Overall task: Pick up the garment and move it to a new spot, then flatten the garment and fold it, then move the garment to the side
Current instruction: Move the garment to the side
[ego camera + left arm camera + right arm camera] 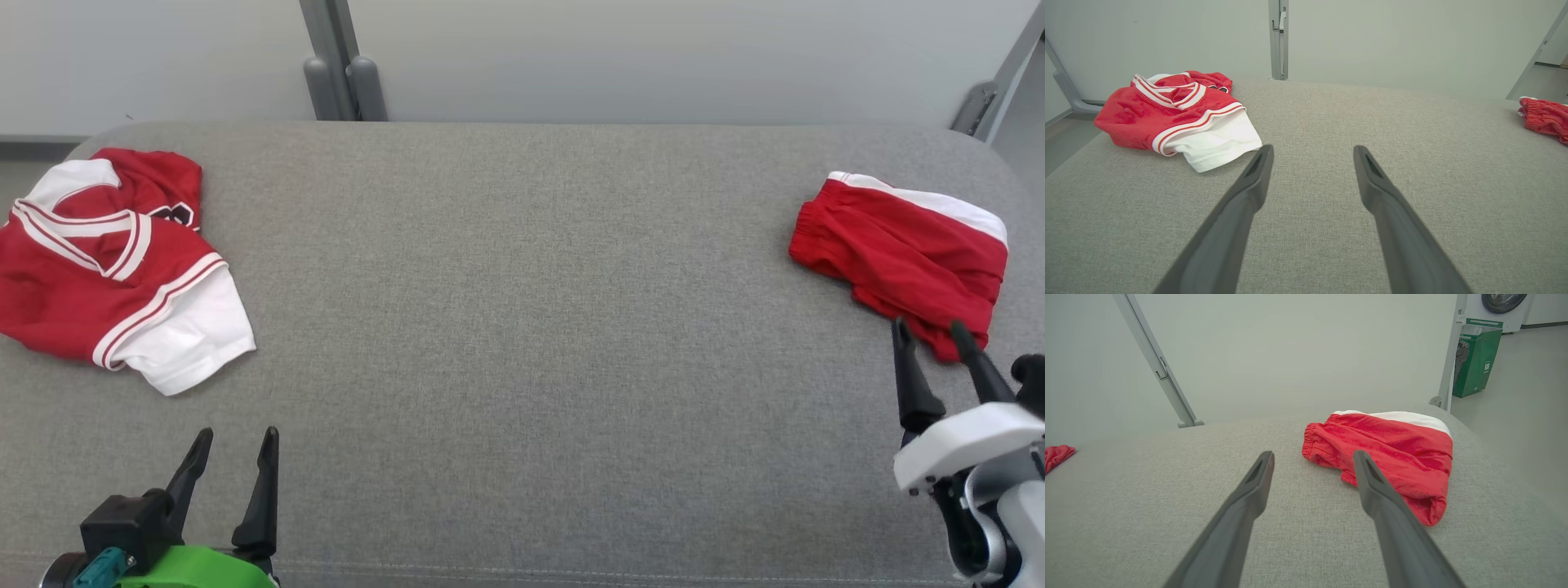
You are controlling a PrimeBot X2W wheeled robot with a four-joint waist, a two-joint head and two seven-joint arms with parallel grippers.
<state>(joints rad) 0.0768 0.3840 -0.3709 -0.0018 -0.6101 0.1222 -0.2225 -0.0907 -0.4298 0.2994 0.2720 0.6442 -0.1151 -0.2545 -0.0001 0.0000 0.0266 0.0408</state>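
Both of mine are wide open, nothing held. My left end effector (237,433) hovers low over the grey fabric-covered table (522,327) near its front edge. Its fingers point toward the crumpled red jersey with white striped trim and a white sleeve (114,261), which lies bunched at the table's far left, apart from my fingers. My right end effector (927,325) has its tips at the near edge of the red fabric shorts with a white band (902,245), which lie compact at the table's right; touching or not, can't tell. The shorts look folded and parked, so I judge the jersey is the garment to pick now. To do it well: left goes in low and pinches a single layer at the white sleeve hem or collar, not the whole heap. Lift until it clears the table, carry to the bare middle. Right should take a second corner so the jersey hangs open and flattens more easily. Risk: grabbing double layers, dragging folds along
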